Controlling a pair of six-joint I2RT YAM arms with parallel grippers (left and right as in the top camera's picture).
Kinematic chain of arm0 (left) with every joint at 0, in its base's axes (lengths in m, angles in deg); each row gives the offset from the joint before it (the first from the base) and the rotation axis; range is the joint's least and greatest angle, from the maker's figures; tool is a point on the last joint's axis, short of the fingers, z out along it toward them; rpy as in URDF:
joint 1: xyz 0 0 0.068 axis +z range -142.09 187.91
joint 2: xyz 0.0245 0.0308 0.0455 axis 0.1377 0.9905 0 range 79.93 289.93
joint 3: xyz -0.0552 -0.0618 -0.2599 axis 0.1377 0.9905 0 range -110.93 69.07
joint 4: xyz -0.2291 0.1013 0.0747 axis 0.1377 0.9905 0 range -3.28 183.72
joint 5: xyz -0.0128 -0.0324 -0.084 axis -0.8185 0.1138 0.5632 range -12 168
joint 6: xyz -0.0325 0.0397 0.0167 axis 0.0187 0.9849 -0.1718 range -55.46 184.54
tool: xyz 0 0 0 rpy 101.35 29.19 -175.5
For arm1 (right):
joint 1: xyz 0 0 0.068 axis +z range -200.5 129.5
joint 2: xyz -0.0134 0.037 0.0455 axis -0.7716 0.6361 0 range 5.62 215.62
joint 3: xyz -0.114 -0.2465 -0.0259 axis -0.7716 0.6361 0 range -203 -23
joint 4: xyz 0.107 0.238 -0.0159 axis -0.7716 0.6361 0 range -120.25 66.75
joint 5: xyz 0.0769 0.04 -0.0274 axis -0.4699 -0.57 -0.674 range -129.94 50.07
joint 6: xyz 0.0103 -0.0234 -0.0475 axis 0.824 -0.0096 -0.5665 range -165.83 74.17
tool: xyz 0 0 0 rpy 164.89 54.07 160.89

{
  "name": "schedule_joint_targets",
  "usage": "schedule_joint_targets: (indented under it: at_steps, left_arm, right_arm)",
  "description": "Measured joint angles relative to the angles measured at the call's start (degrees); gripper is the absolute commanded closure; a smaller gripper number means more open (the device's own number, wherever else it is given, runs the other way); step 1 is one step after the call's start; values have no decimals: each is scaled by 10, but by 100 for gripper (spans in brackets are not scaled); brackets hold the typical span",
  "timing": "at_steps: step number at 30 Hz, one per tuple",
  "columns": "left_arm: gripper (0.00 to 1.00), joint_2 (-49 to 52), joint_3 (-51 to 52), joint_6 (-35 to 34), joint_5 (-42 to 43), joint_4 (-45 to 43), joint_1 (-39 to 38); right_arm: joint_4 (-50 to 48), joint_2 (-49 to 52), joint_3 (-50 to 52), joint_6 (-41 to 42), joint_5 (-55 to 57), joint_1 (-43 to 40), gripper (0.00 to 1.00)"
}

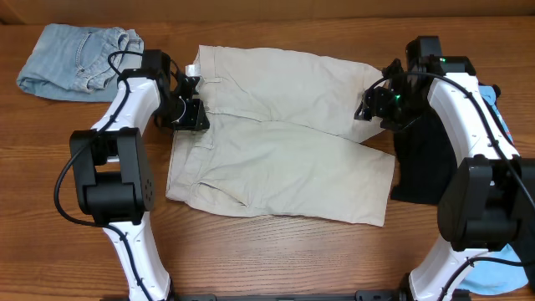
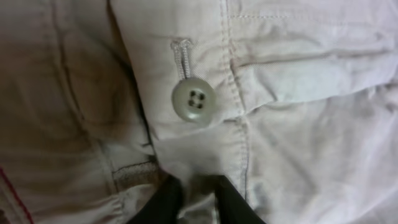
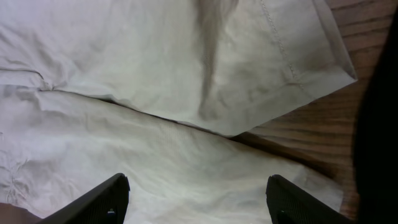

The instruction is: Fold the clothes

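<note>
Now | left pincer [image 2: 198,198] narrowly pinching khaki shorts [image 1: 276,134]; right pincer [image 3: 196,194] spread wide above them

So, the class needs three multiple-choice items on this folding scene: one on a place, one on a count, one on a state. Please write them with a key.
1. Where do the denim shorts lie? A. far left corner of the table B. middle C. near right corner
2. How many holes has the button on the khaki shorts? A. two B. four C. none
3. How is the right gripper? A. shut on a hem B. open over the khaki shorts C. shut on denim
1 A: they lie folded at the overhead view's upper left. 2 B: the left wrist view shows four. 3 B: its fingers stand wide apart.
</note>
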Motion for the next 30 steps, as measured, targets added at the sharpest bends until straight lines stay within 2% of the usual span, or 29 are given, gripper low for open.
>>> schedule_joint_targets:
  at_steps: [4,8,13,18,23,30]
  left_arm:
    - [96,0,-2,0,0,18,-2]
    - [96,2,-51,-12,-14,96,2]
    - [96,2,-240,-39,-76,249,8]
    - [96,1,-282,-50,-148,303,8]
    - [96,2,-245,-66,-204,291,8]
    - [96,2,-128,-107,-270,182,8]
  right_arm:
    - [0,0,0,0,0,0,26]
    - [0,0,0,0,0,0,26]
    - [-5,0,0,0,0,0,26]
    - [-7,0,0,0,0,0,26]
    - [-8,0,0,0,0,0,26]
    - [-8,0,0,0,0,0,26]
